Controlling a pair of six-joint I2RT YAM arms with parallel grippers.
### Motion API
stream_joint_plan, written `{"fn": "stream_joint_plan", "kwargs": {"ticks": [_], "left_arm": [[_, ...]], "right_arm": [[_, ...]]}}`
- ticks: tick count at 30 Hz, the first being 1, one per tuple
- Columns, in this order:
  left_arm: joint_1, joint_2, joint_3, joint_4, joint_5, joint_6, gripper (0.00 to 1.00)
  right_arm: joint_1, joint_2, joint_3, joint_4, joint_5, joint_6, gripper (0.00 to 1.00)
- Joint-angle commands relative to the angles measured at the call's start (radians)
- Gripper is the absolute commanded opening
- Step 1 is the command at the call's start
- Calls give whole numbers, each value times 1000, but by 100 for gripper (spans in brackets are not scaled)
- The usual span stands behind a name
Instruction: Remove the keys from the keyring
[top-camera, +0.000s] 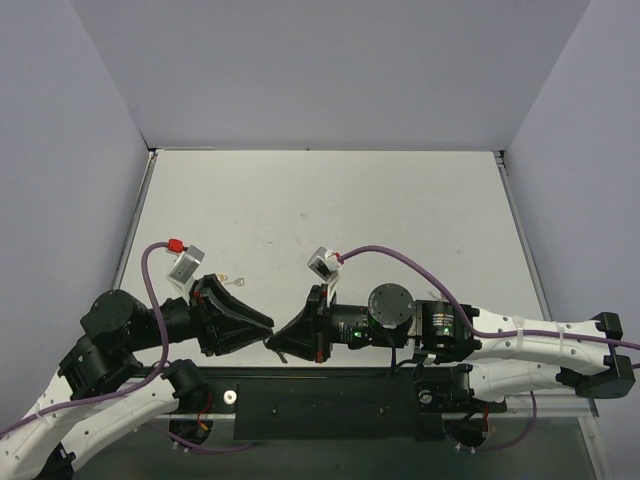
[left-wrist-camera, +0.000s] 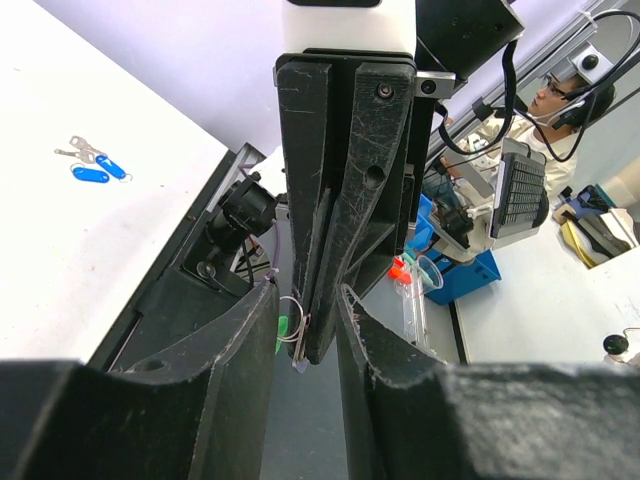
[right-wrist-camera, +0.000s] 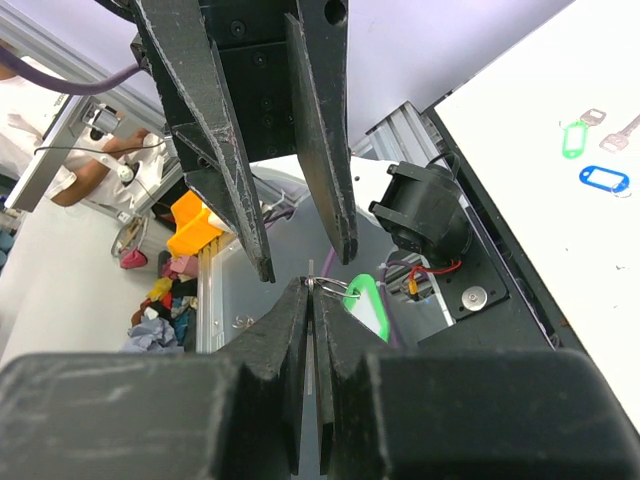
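Observation:
My right gripper (right-wrist-camera: 312, 285) is shut on the small silver key (right-wrist-camera: 311, 268), which stands edge-on between its fingers. The thin metal ring (right-wrist-camera: 332, 283) and the green tag (right-wrist-camera: 368, 308) hang from the key beside the right finger. My left gripper (left-wrist-camera: 307, 290) is open, its two fingers on either side of the right gripper's tip with gaps on both sides. In the left wrist view the key's tip (left-wrist-camera: 299, 362) pokes out below the right fingers, with the green tag (left-wrist-camera: 281, 329) behind the ring. In the top view both grippers (top-camera: 262, 328) (top-camera: 280, 342) meet over the table's near edge.
A second green tag (right-wrist-camera: 573, 138) and a blue tag (right-wrist-camera: 605, 180) with keys lie on the white table. Two blue tags (left-wrist-camera: 98, 170) with keys show in the left wrist view. A small ring with a key (top-camera: 233, 281) lies near the left arm. The black base plate (top-camera: 330, 405) is below.

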Motion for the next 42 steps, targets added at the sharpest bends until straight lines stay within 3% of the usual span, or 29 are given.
{"fn": "stream_joint_plan", "kwargs": {"ticks": [1,5,18,21,27,32,42], "left_arm": [[-4,1,-1,78,-23,-10,39],[-4,2,8,64,-75,-10,40],[-4,-38,2,35,-223,-19,63],[-4,-67,-25,27,-246,-43,78],[-3,-130,-149,145,-192,-145,81],[-4,-148,-229,341,-65,-227,81],[-4,-84,-235,469,-19,-247,81]], "right_arm": [[-13,-19,13,29,21,-19,0],[-16,-22,10,29,22,-19,0],[-17,-48,-19,46,41,-13,0],[-17,-59,-22,45,41,-18,0],[-19,-71,-19,48,-16,-36,0],[-33,-99,-39,88,-122,-62,0],[-166,-123,-46,149,-398,-30,0]]}}
